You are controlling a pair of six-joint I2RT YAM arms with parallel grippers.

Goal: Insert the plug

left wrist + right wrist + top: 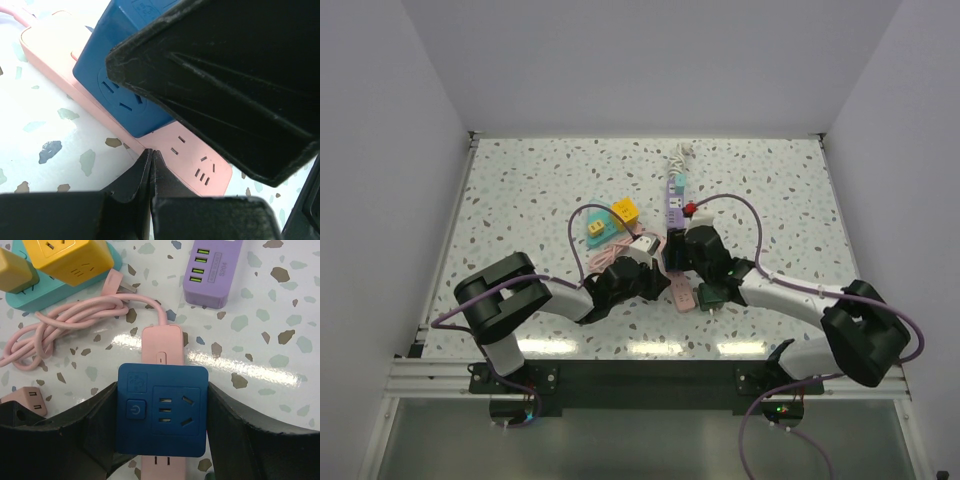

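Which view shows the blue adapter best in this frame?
Right wrist: the blue adapter shows its whole top face, button and sockets, centred in the right tool on the pink power strip. Left wrist shows one side face and part of the top, partly behind the right tool. Top external hides it under the arms.

Overhead camera looks down on the pink power strip (680, 297) from far above. Right wrist camera hangs close over it, facing down; left wrist camera skims low beside it. Both wrist views share its blue adapter (162, 410).
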